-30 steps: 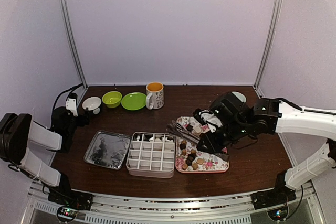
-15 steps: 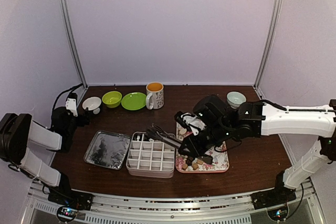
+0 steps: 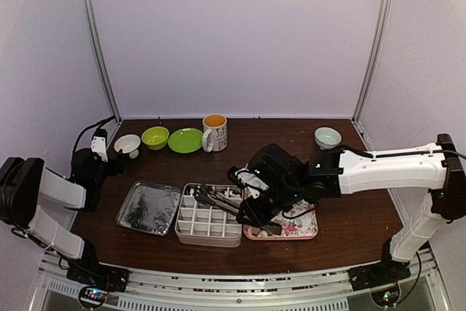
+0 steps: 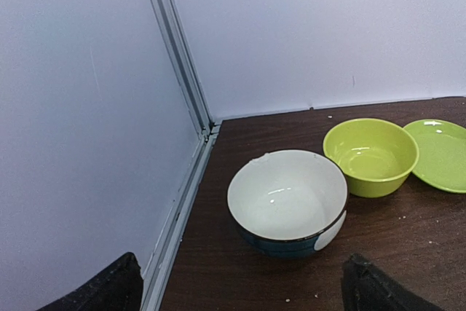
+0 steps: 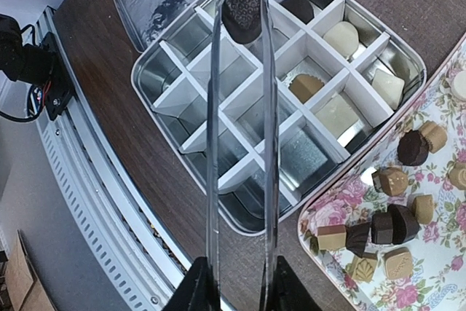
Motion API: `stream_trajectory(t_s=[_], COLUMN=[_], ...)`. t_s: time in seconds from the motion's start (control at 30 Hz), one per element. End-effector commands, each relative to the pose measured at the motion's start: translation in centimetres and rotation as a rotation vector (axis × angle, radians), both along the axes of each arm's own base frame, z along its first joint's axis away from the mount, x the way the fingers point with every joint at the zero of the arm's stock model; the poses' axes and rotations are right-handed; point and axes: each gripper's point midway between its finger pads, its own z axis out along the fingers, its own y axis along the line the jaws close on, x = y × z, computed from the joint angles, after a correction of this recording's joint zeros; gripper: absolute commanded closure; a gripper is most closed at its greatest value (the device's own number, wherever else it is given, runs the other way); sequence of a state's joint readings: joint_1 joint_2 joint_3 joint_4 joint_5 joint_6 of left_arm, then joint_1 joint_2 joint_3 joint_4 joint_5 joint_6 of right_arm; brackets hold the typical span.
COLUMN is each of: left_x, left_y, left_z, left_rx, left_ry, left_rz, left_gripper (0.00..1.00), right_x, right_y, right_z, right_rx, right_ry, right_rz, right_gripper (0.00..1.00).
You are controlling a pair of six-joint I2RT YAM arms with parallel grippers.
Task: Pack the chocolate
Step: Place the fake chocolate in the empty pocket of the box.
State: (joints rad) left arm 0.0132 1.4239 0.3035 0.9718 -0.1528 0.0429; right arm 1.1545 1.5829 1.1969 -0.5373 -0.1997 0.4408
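Observation:
My right gripper [image 5: 242,285] is shut on thin metal tongs [image 5: 268,107], whose two arms reach forward to a dark brown chocolate [image 5: 242,16] pinched at their tips. That piece hangs over the far cells of the divided tin box [image 5: 247,225]. Several cream, tan and dark pieces lie in the box's right-hand cells [image 5: 342,38]. More chocolates [image 5: 386,223] sit on the pink floral tray [image 5: 437,267] to the right. From above, the tongs [image 3: 215,198] stretch over the box [image 3: 178,232]. My left gripper [image 4: 240,289] stands open and holds nothing, just in front of a white bowl [image 4: 287,194].
The tin's lid [image 3: 148,207] lies left of the box. Along the back stand a white bowl [image 3: 127,144], a green bowl [image 3: 155,137], a green plate [image 3: 186,140], a mug [image 3: 215,132] and a pale bowl [image 3: 327,137]. The metal table rail runs along the near edge.
The right arm has swung left from over the floral tray to over the divided box, carrying the tongs with it. The left arm has not moved.

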Motion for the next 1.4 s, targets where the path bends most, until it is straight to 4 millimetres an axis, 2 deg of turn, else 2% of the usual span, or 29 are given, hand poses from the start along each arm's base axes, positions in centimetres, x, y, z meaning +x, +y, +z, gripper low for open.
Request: stream_trajectory(t_s=[0.0, 0.2, 0.4, 0.67, 1.07, 1.37], left_x=[0.6, 0.6, 0.6, 0.6, 0.6, 0.6], left_y=[0.3, 0.3, 0.3, 0.3, 0.3, 0.3], left_z=[2.1, 2.1, 2.1, 2.1, 2.1, 2.1], left_rx=[-0.005, -0.005, -0.004, -0.005, -0.005, -0.004], left_ry=[-0.075, -0.075, -0.075, -0.074, -0.074, -0.073], left_rz=[0.008, 0.009, 0.010, 0.009, 0.009, 0.009], left_gripper=[0.02, 0.02, 0.02, 0.02, 0.02, 0.02], right_x=[1.4, 1.7, 1.8, 2.0, 2.7, 3.5], right_y=[1.0, 0.9, 0.7, -0.2, -1.2, -3.3], right_z=[0.5, -0.1, 0.6, 1.5, 4.4, 5.7], right_rx=[-0.006, -0.030, -0.026, -0.052, -0.026, -0.018], right_ry=[-0.066, -0.076, -0.100, -0.126, -0.190, -0.249], right_rz=[-0.013, -0.021, -0.017, -0.022, -0.065, -0.151], right_gripper=[0.73, 0.67, 0.59, 0.60, 0.61, 0.63])
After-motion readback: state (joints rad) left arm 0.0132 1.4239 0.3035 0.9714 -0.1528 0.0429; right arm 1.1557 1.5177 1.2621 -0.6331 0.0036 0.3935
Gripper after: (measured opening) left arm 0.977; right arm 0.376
